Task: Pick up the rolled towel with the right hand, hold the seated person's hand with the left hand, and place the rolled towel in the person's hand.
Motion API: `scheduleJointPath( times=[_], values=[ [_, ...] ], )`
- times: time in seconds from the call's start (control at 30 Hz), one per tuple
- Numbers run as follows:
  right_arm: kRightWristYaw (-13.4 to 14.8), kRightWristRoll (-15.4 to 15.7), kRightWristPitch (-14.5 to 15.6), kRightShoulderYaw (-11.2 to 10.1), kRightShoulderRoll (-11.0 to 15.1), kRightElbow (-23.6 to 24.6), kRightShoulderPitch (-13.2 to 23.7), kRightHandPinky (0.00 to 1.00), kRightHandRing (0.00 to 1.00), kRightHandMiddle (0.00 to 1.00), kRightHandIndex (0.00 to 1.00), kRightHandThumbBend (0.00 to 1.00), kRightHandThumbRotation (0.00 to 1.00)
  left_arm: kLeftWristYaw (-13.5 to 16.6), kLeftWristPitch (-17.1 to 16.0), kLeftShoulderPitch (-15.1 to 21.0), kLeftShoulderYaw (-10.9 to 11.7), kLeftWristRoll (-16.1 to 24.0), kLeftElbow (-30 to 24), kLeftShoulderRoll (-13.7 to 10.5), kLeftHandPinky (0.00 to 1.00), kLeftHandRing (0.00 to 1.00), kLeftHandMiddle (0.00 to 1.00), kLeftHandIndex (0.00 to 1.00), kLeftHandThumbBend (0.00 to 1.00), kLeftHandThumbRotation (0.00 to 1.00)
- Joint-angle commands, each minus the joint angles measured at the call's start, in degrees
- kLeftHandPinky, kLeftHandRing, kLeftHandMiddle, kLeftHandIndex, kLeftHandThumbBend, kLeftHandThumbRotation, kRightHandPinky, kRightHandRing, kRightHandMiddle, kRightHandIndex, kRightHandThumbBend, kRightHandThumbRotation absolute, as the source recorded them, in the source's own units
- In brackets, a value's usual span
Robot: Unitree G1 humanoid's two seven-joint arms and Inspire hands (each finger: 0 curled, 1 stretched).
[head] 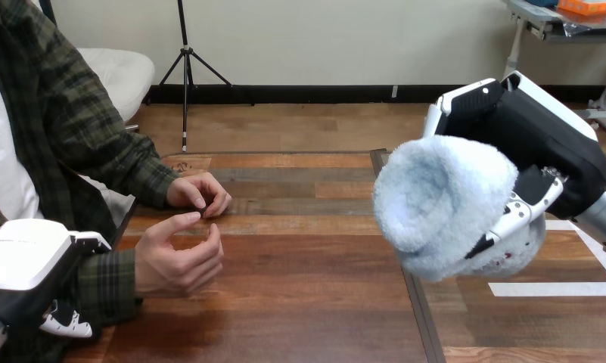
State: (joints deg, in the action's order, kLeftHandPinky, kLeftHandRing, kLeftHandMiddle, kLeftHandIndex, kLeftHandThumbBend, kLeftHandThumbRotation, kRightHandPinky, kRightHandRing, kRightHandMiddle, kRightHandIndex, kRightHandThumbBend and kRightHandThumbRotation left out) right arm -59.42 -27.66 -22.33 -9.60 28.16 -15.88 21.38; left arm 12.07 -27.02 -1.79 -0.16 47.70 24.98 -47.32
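A light-blue rolled towel [439,200] hangs in the air at the right, above the table, with my right hand [534,136] shut on it from behind; one white finger [517,215] curls across its lower side. The person sits at the left. The person's nearer hand [177,257] rests on the table with its palm turned inward and its fingers loosely curled. Their farther hand [200,193] lies on the table just behind it. My left hand [35,276] sits at the lower left, against the person's forearm; its fingers are in view.
The wooden table [307,302] stretches between the person's hands and the towel. A dark seam [413,295] runs down it toward the front edge. White tape [557,288] marks the table at the right.
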Motion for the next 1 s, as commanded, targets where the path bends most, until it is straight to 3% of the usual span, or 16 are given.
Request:
scheduleJointPath(
  times=[0.0, 0.27, 0.4, 0.87, 0.97],
  values=[
    [0.13, -2.67, -0.80, -2.59, 0.22, 3.68, 0.82, 0.12, 0.18, 0.24, 0.28, 0.77, 0.04, 0.56, 0.22, 2.71, -2.81, 0.26, 2.21, -0.50, 0.46, 0.54, 0.60, 0.61, 0.95, 0.00],
    [0.04, -3.88, -1.66, -3.27, 0.02, 5.36, 0.06, 0.11, 0.17, 0.23, 0.27, 0.76, 0.09, 0.79, -0.83, 3.68, -3.76, -0.75, 3.56, -0.82, 0.43, 0.49, 0.54, 0.56, 0.91, 0.00],
    [-1.05, -5.66, -0.60, -3.57, -0.05, 5.39, 0.12, 0.11, 0.16, 0.23, 0.26, 0.75, 0.10, 1.12, -1.44, 4.48, -4.18, -0.83, 4.62, -0.65, 0.42, 0.47, 0.51, 0.54, 0.90, 0.00],
    [-0.93, -5.75, -1.74, -4.30, -0.62, 5.93, -0.02, 0.10, 0.16, 0.21, 0.25, 0.74, 0.16, 1.52, -2.48, 5.09, -4.33, -2.92, 4.22, 0.07, 0.38, 0.41, 0.46, 0.49, 0.85, 0.00],
    [-1.34, -6.77, -0.17, -4.13, -0.47, 6.26, -0.11, 0.10, 0.16, 0.21, 0.25, 0.74, 0.15, 1.21, -2.49, 4.85, -3.96, -4.26, 3.36, 0.56, 0.38, 0.41, 0.45, 0.48, 0.85, 0.00]
  ],
)
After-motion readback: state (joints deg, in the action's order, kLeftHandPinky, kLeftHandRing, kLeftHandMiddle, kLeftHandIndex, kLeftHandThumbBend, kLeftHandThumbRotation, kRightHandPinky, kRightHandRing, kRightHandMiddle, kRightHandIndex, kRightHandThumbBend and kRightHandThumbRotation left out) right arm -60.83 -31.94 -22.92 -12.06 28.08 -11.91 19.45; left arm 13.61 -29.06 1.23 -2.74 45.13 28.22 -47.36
